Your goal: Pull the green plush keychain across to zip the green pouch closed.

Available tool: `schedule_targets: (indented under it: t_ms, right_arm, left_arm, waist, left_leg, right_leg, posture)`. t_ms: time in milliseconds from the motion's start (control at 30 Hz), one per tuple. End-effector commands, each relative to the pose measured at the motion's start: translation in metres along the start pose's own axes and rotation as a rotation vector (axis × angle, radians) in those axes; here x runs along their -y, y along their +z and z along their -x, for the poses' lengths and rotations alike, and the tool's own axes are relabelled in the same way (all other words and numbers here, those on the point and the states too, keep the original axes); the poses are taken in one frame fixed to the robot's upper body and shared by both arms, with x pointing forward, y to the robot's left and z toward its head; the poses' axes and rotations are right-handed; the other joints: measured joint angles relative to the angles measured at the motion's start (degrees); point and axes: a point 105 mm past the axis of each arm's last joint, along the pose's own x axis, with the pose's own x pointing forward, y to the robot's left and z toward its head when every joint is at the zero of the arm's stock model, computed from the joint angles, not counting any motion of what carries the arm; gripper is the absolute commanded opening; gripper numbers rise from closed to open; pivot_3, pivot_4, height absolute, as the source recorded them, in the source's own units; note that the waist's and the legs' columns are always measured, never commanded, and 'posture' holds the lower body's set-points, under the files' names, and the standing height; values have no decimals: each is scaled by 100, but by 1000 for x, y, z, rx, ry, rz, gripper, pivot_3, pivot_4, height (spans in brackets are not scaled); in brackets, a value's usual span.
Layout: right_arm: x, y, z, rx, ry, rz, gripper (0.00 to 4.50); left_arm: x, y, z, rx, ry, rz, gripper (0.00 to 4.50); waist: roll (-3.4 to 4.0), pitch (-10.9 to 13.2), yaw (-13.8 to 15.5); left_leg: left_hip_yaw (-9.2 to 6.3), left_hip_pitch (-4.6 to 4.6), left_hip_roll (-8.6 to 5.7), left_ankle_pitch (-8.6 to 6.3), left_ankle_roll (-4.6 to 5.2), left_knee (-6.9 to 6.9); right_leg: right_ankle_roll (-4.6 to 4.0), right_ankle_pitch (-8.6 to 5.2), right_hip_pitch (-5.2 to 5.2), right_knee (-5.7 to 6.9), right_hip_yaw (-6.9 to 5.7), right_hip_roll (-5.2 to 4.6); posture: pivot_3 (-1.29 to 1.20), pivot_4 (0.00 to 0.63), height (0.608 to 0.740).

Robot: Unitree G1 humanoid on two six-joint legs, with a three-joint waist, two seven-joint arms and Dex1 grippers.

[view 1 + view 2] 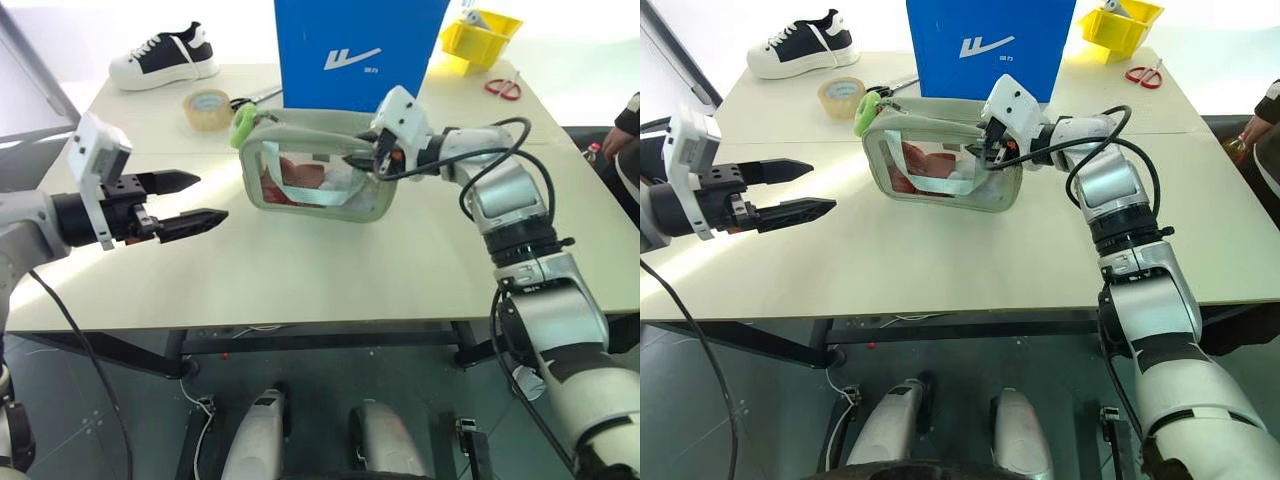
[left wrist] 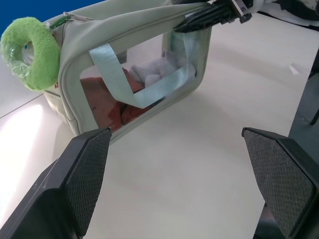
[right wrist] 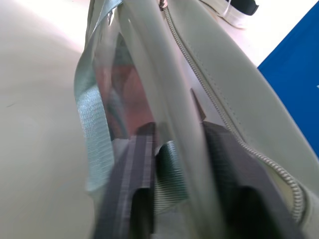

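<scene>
The green pouch (image 1: 315, 185) lies on the table with its clear window facing me, showing red and white contents. The green plush keychain (image 1: 243, 124) sits at the pouch's top left corner, also in the left wrist view (image 2: 31, 52). My right gripper (image 1: 362, 160) is at the pouch's top right end. In the right wrist view its fingers (image 3: 142, 149) are on either side of the pouch's green top rim, beside the zipper. My left gripper (image 1: 190, 198) hovers open to the left of the pouch, apart from it, with nothing between its fingers (image 2: 87, 164).
A blue box (image 1: 355, 45) stands right behind the pouch. A tape roll (image 1: 207, 108) and a shoe (image 1: 165, 55) lie at the back left. A yellow bin (image 1: 480, 35) and red scissors (image 1: 503, 87) are at the back right. A person's arm (image 1: 625, 140) shows at the right edge.
</scene>
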Motion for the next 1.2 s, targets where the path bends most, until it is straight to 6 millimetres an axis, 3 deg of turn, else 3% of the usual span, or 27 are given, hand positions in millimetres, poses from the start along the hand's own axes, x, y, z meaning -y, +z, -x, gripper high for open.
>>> schedule_targets:
  t_ms: [33, 167, 333, 467, 600, 800, 1033, 1200]
  right_arm:
    - [1, 20, 6, 68, 34, 82, 47]
    - [3, 22, 21, 121, 83, 87, 47]
    - [-2, 7, 37, 113, 201, 80, 47]
    - [-2, 9, 35, 130, 210, 87, 47]
    - [-17, 12, 32, 182, 266, 65, 47]
    - [-8, 19, 43, 236, 252, -5, 47]
    - [-12, 10, 46, 205, 261, 31, 47]
    - [-21, 4, 43, 182, 271, 43, 47]
  left_arm:
    - [0, 9, 6, 14, 19, -47, 4500]
    - [-4, 9, 10, 13, 39, -46, 4500]
    - [-6, 8, 12, 2, 48, -51, 4500]
    - [-9, 8, 11, 3, 50, -52, 4500]
    - [-10, 7, 5, 5, 41, -51, 4500]
    - [-15, 12, 6, 10, 40, -50, 4500]
    - [-18, 13, 1, 9, 28, -62, 4500]
    - [-39, 8, -9, 49, 107, -13, 4500]
  waist:
    - [0, 0, -9]
    - [0, 0, 4]
    - [0, 0, 37]
    - [0, 0, 6]
    - [0, 0, 7]
    - [0, 0, 13]
    - [0, 0, 24]
    - [0, 0, 30]
  left_leg:
    - [0, 0, 0, 0, 0, 0]
    - [0, 0, 0, 0, 0, 1]
    - [0, 0, -1, 0, 0, 2]
    - [0, 1, 0, 0, 0, 3]
    - [0, 1, 1, 0, -1, 2]
    - [-1, 1, 3, 2, -3, 4]
    - [0, 0, 3, 1, -3, 3]
    - [-2, 4, 3, 2, -3, 7]
  right_leg:
    - [0, 0, -1, 2, 0, 1]
    - [-1, 1, -1, 3, 0, 1]
    - [-1, 1, 1, 1, 0, 0]
    - [-2, 2, 1, 3, 1, 1]
    - [-2, 2, 0, 3, 1, 8]
    - [-8, 5, 0, 4, 2, 16]
    - [-8, 5, -1, 3, 3, 15]
    - [-8, 6, 3, 7, 2, 17]
  posture:
    - [0, 150, 740]
    - [0, 150, 740]
    - [0, 150, 740]
    - [0, 150, 740]
    - [0, 150, 740]
    - [0, 150, 740]
    - [0, 150, 740]
    - [0, 150, 740]
